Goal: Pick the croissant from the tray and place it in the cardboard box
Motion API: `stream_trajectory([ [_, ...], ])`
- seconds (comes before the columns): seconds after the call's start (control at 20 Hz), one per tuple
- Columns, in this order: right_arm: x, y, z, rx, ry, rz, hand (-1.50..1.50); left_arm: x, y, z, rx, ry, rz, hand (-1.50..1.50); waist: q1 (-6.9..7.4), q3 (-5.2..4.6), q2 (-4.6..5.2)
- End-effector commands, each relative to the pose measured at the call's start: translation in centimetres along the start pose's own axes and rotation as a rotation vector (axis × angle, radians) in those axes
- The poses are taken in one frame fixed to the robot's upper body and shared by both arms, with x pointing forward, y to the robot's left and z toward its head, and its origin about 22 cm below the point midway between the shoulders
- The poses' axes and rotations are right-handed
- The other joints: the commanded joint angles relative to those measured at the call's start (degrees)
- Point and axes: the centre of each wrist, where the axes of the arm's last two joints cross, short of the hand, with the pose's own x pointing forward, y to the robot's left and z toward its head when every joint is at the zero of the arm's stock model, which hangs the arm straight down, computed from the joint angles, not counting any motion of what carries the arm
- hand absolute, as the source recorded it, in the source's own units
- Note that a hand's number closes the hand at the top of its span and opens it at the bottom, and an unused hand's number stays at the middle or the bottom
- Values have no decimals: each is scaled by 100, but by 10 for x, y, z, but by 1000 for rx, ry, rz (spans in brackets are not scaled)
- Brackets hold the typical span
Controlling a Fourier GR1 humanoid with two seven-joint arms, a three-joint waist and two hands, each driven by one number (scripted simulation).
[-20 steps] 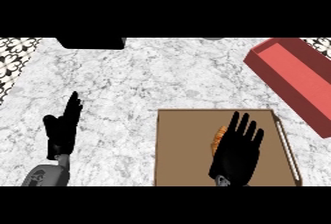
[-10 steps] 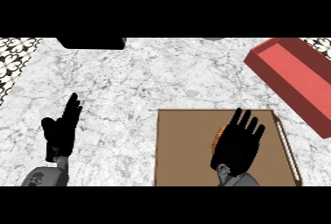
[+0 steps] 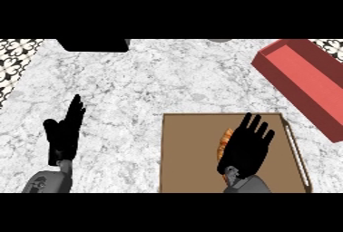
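Mostly hidden, the croissant (image 3: 226, 141) peeks out left of the right hand (image 3: 247, 147), fingers straight, over the tray (image 3: 191, 158). Left hand (image 3: 64, 133) rests open, holding nothing; the cardboard box (image 3: 305, 81) is cut off far right.

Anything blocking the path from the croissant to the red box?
Nothing visible. The croissant lies on the tray under the open right hand; bare marble counter separates the tray from the box.

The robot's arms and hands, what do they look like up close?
Each arm ends in a black hand with slim fingers and a thumb, human in shape: the left hand and the right hand. Behind each wrist is a smooth grey forearm. No cables show.
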Motion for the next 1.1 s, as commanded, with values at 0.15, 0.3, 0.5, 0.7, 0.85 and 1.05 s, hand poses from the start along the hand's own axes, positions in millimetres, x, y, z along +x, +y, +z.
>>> stream_trajectory([
  [0.15,12,5,-4,26,227,82,-150,-3,-9,-3,12,-1,1,0,-28,7,21],
  [0.3,9,9,-6,40,241,71,-150,-10,2,5,3,-2,-14,0,-1,9,6],
  [0.5,10,24,-9,47,253,78,-150,-7,-9,-3,-1,6,2,0,-39,11,29],
  [0.7,14,19,-12,56,248,40,-150,-15,8,3,-7,13,8,0,-15,9,23],
  [0.85,14,29,-8,36,240,50,-150,10,-3,-7,-4,4,0,0,-22,15,16],
  [1.05,17,27,-23,34,249,50,-150,-8,8,3,-3,-3,13,0,-13,11,24],
])
